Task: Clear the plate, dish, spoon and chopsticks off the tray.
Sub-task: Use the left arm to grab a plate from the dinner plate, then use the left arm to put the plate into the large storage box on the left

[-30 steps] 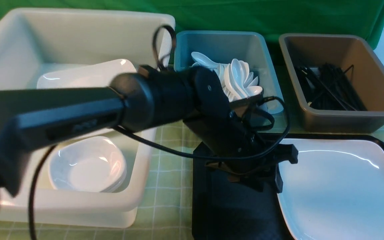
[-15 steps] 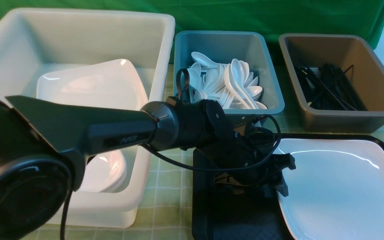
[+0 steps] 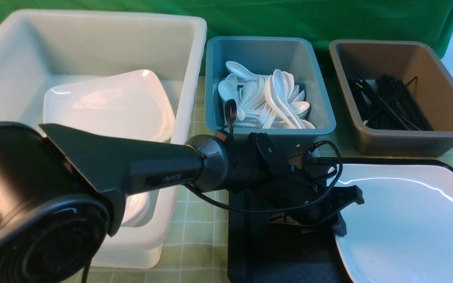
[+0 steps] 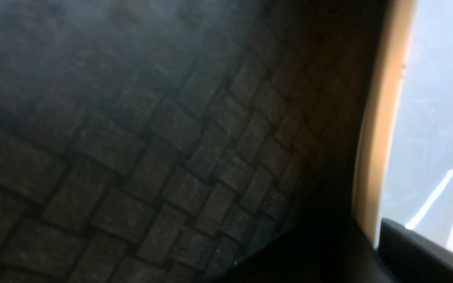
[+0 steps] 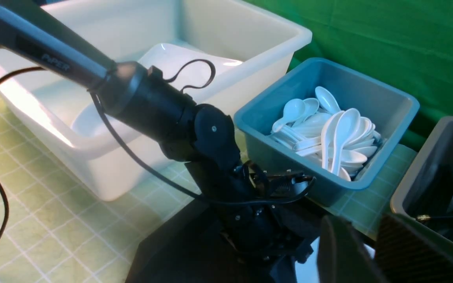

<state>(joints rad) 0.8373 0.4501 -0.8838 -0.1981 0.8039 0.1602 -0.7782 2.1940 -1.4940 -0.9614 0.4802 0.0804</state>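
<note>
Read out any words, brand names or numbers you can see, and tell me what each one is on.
"PIPER": printed on the left arm, along its forearm link, legible in the right wrist view. The same mark is blurred in the front view.
No other readable text.

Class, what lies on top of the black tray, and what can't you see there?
On the tray, the white plate fills the right part. The left gripper, jaws at the plate's edge, hides the tray surface beneath it.
</note>
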